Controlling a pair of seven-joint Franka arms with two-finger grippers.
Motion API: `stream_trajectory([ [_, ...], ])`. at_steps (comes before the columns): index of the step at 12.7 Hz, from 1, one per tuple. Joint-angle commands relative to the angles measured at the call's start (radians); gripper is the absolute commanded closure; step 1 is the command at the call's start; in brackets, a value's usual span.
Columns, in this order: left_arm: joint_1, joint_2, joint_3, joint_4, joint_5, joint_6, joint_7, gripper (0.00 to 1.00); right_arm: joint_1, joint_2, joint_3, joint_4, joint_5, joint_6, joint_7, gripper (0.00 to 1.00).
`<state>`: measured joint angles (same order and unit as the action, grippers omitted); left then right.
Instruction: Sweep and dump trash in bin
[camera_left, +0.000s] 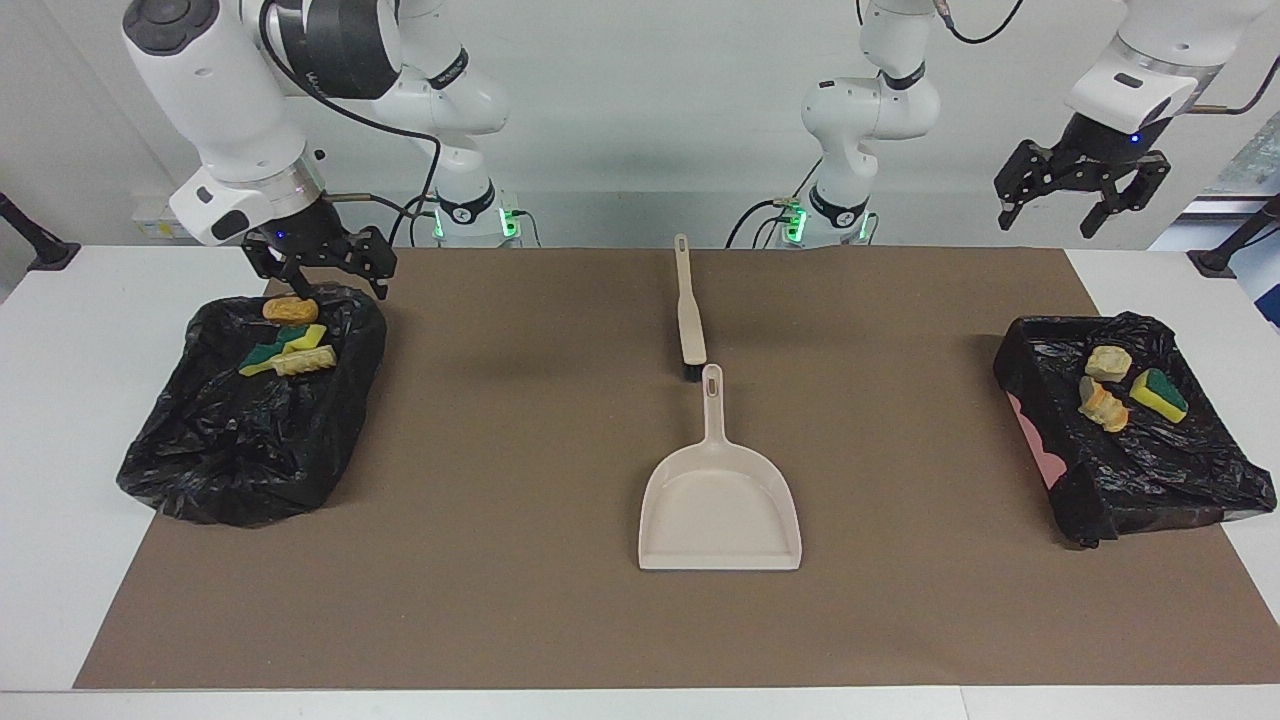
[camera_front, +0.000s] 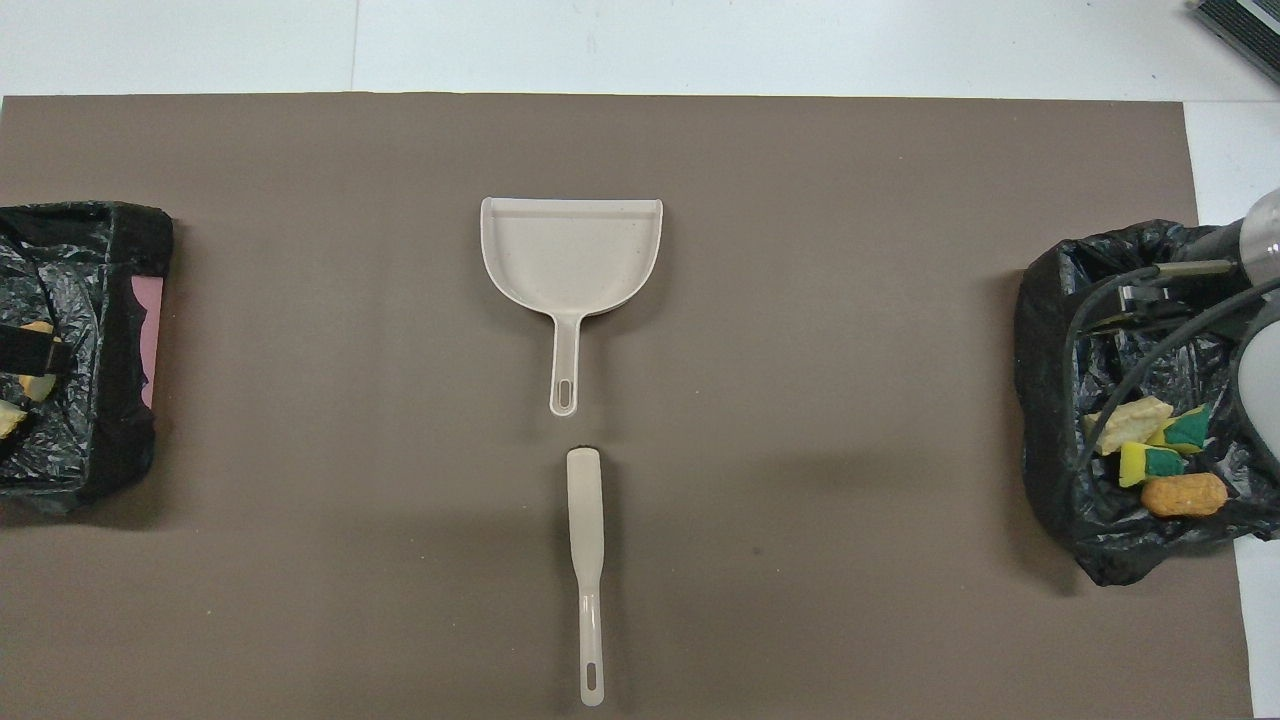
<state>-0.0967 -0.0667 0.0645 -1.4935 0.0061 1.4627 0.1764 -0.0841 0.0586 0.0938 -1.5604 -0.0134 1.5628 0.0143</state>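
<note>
Trash lies in two black-lined bins. The bin (camera_left: 250, 440) at the right arm's end holds an orange-brown lump (camera_left: 290, 310) and yellow-green sponge chunks (camera_left: 288, 352). The bin (camera_left: 1140, 470) at the left arm's end holds two tan lumps (camera_left: 1104, 385) and a sponge chunk (camera_left: 1160, 394). My right gripper (camera_left: 325, 285) hangs open and empty high above its bin. High over the bin at its own end, my left gripper (camera_left: 1045, 225) is open and empty. The beige dustpan (camera_left: 720, 500) and brush (camera_left: 688, 310) lie mid-mat, end to end.
A brown mat (camera_left: 500, 450) covers most of the white table. The overhead view shows the dustpan (camera_front: 570, 255) farther from the robots than the brush (camera_front: 585, 540), with a bin at each end (camera_front: 1050, 400) (camera_front: 110, 330). The right arm's cables (camera_front: 1150, 330) hang over its bin.
</note>
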Motion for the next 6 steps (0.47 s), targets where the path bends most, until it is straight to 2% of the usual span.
stream_trajectory([
  [1,0.009,-0.013,-0.005,-0.004,-0.001,-0.016,-0.011,0.0,-0.008,-0.008,0.003,0.0,0.018,-0.004,0.016,0.0],
  [6,0.029,-0.027,-0.006,-0.022,-0.001,-0.013,-0.028,0.0,0.006,-0.014,0.003,0.01,0.006,-0.053,0.019,0.0],
])
